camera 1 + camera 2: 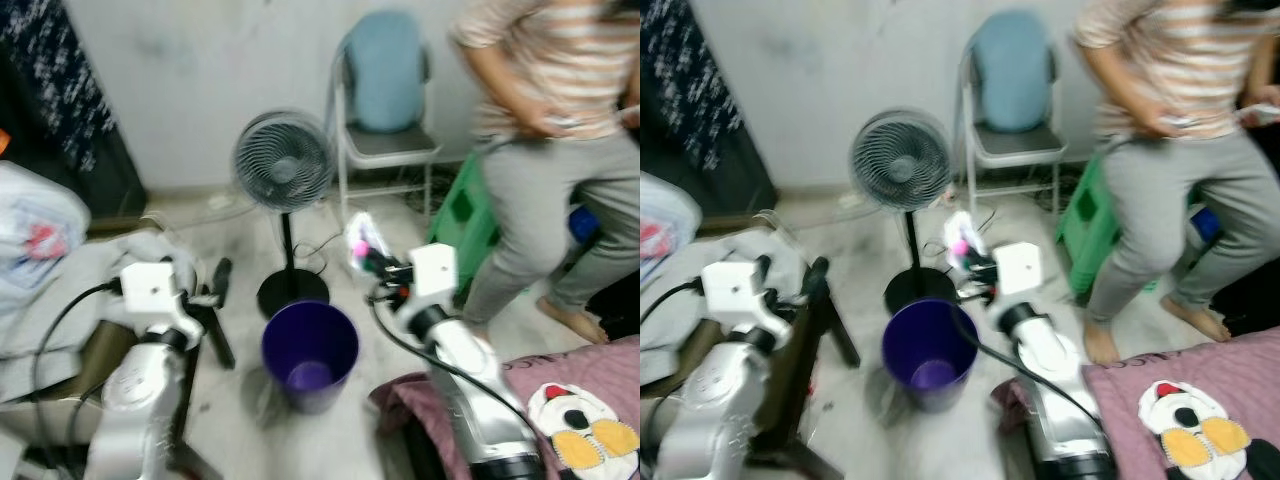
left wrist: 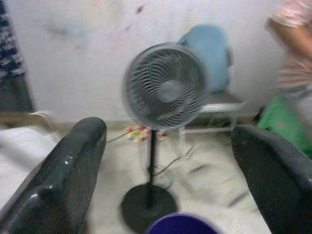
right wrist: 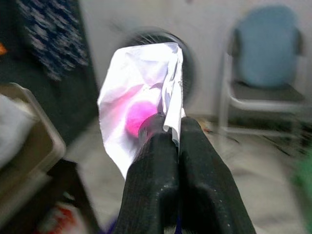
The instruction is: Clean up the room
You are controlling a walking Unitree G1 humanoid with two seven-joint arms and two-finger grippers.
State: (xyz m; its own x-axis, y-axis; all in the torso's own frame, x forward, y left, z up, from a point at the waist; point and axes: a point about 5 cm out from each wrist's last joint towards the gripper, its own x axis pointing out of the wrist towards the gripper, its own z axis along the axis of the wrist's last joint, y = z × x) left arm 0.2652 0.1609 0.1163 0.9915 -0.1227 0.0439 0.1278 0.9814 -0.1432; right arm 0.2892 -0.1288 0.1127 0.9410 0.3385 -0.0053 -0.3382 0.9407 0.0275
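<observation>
A purple waste bin (image 1: 309, 352) stands on the floor in front of me, between my two arms. My right gripper (image 1: 372, 262) is shut on a white-and-pink wrapper (image 3: 141, 105), held in the air just right of and above the bin's rim. The wrapper (image 1: 360, 236) sticks up from the fingertips. My left gripper (image 1: 220, 285) is open with nothing between its fingers (image 2: 63, 180), and sits left of the bin well above rim height.
A standing fan (image 1: 284, 165) stands right behind the bin. Behind it is a folding chair (image 1: 385, 105) with a blue cushion. A person (image 1: 560, 150) stands at the right beside a green stool (image 1: 462, 215). A purple blanket (image 1: 570, 400) lies at lower right, piled cloth and bags (image 1: 50, 260) at left.
</observation>
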